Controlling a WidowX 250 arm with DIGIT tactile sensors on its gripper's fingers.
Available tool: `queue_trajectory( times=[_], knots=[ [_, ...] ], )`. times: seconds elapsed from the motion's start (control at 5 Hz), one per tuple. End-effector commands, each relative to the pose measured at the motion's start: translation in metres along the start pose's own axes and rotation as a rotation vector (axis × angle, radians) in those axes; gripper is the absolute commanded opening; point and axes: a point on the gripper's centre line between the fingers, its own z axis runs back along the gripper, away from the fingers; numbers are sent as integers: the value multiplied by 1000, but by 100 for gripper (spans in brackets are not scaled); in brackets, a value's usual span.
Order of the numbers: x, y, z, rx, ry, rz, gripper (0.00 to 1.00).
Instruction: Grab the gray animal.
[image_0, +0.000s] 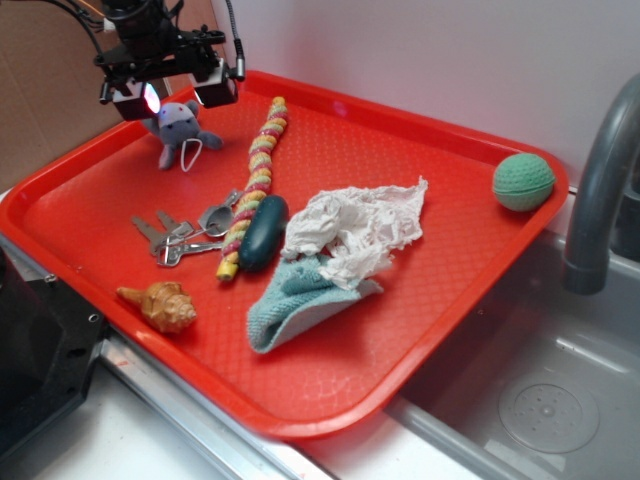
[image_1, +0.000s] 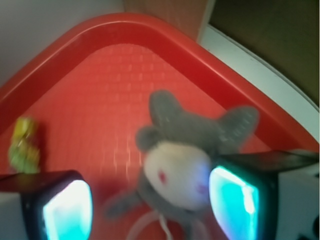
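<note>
The gray animal (image_0: 182, 130) lies in the far left corner of the red tray (image_0: 420, 330), its white loop trailing toward the front. My gripper (image_0: 178, 97) hangs just above it, open. In the wrist view the gray animal (image_1: 187, 150) shows its white face between my two glowing pads (image_1: 67, 210), closer to the right one. A gap remains between the toy and the left pad.
On the tray lie a striped rope toy (image_0: 256, 180), keys (image_0: 180, 240), a dark green object (image_0: 262, 231), a shell (image_0: 160, 306), a crumpled white cloth (image_0: 355, 230) over a teal cloth (image_0: 290, 300), and a green ball (image_0: 522, 181). A faucet (image_0: 600, 190) and sink stand at right.
</note>
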Motion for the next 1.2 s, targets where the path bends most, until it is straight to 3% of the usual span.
queue_trajectory(
  times=[0.0,0.2,0.4,0.6,0.8,1.0],
  knots=[
    [12,11,-11,69,1,30,0],
    [-4,7,-1,77,44,-18,0],
    [-12,-3,44,46,94,-206,0],
    [-25,-10,99,-55,99,-388,0],
    [-42,-17,156,-89,110,-550,0],
    [-53,-22,176,-125,171,-637,0]
  ],
)
